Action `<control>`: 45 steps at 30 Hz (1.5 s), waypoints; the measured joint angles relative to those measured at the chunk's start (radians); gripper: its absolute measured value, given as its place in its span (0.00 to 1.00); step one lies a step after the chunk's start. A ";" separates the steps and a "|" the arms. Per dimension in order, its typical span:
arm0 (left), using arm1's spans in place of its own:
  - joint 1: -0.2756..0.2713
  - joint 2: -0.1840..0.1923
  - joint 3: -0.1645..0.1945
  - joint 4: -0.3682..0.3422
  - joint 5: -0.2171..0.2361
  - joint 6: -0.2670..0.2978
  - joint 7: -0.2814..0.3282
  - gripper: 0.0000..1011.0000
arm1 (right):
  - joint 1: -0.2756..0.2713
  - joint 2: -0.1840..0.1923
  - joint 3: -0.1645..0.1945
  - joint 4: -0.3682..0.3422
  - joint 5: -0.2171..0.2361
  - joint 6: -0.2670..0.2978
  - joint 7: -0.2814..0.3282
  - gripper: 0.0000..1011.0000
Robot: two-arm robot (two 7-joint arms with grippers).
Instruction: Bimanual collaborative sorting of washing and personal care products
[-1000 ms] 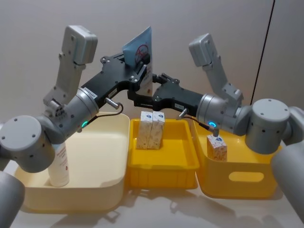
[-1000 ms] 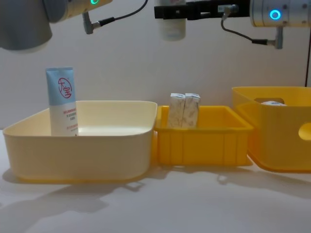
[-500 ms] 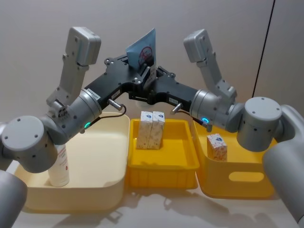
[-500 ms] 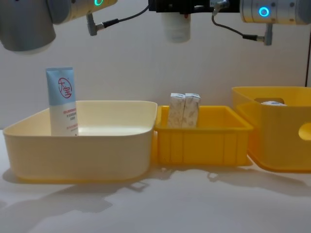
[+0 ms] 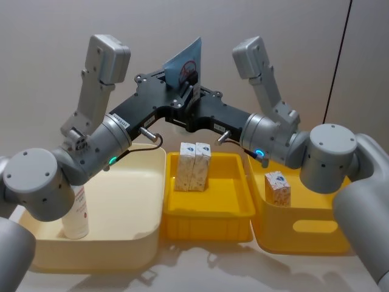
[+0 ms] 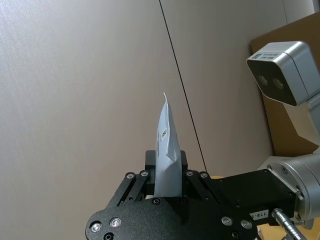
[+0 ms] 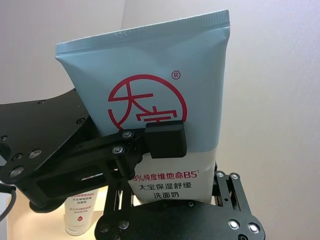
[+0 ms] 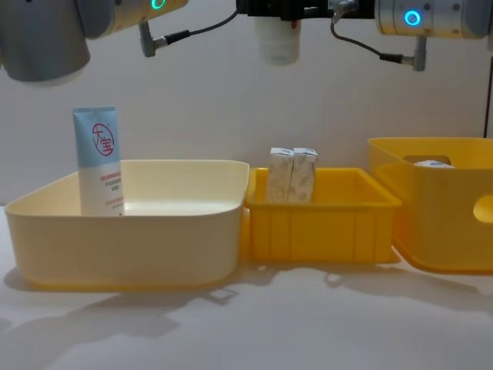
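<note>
**Item in hand:** light-blue-and-white tube (image 5: 182,64), raised high above the middle yellow bin (image 5: 206,228). Long axis upright, crimped end up, cap down.
**Grip:** left gripper (image 6: 166,172) clamped on it. Right gripper (image 7: 172,200) at its lower part; hold cannot be told.
**Apparently sorted:** second tube (image 5: 76,210) standing at the cream bin's (image 5: 109,255) left end; single carton (image 5: 277,187) in the right yellow bin (image 5: 316,246).
**Probably outstanding:** two cartons (image 5: 193,165) upright by the middle bin's far edge, and the raised tube.

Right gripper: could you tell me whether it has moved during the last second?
Yes: the right gripper edged slightly further in toward the held tube.
</note>
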 joint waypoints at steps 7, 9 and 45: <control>0.000 0.000 0.001 0.001 -0.001 0.000 -0.001 0.23 | 0.001 -0.002 -0.001 0.002 0.000 -0.003 -0.002 0.67; 0.000 0.000 0.001 0.001 -0.001 0.000 -0.001 0.23 | 0.001 -0.002 -0.001 0.003 0.000 -0.004 -0.002 0.66; 0.000 0.000 0.001 0.001 -0.001 0.000 -0.002 0.23 | 0.003 -0.004 -0.001 0.005 0.000 -0.008 -0.005 0.52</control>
